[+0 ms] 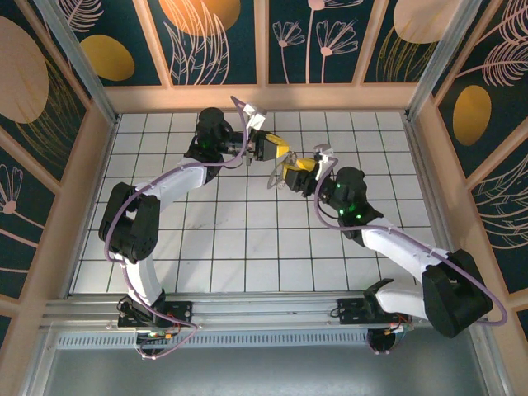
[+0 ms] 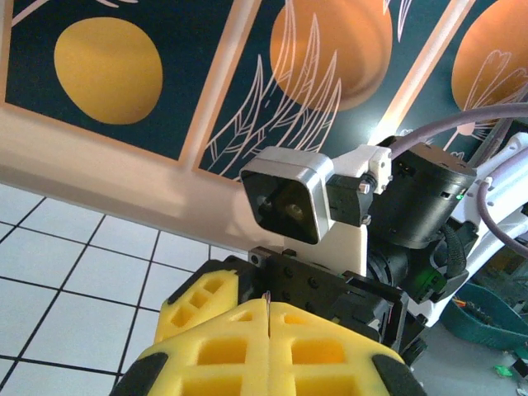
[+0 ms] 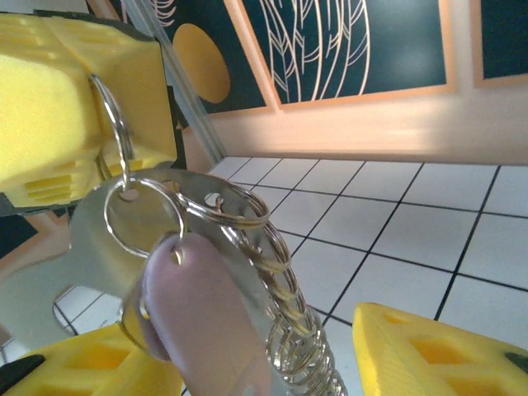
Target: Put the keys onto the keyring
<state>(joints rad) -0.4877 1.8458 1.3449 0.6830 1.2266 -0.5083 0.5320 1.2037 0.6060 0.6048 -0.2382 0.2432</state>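
The left gripper (image 1: pixel 276 155) is raised over the far middle of the floor. Its yellow fingers (image 2: pixel 214 351) are shut on a thin metal edge of the keyring. In the right wrist view, the keyring's thin silver loop (image 3: pixel 115 124) comes out of that yellow finger (image 3: pixel 66 107). From it hang a small round ring (image 3: pixel 140 219), a flat silver plate (image 3: pixel 87 247), a bumpy strip of stacked rings (image 3: pixel 297 330) and the key with its lilac-pink head (image 3: pixel 198 322). The right gripper (image 3: pixel 260 367) is open, and this bunch hangs between its fingers (image 3: pixel 437 346).
The white tiled floor (image 1: pixel 247 239) lies under both arms, enclosed by wooden walls with dark floral panels (image 1: pixel 214 41). The right arm's wrist camera housing (image 2: pixel 289 202) sits directly in front of the left gripper. Both arms meet close together at the far middle.
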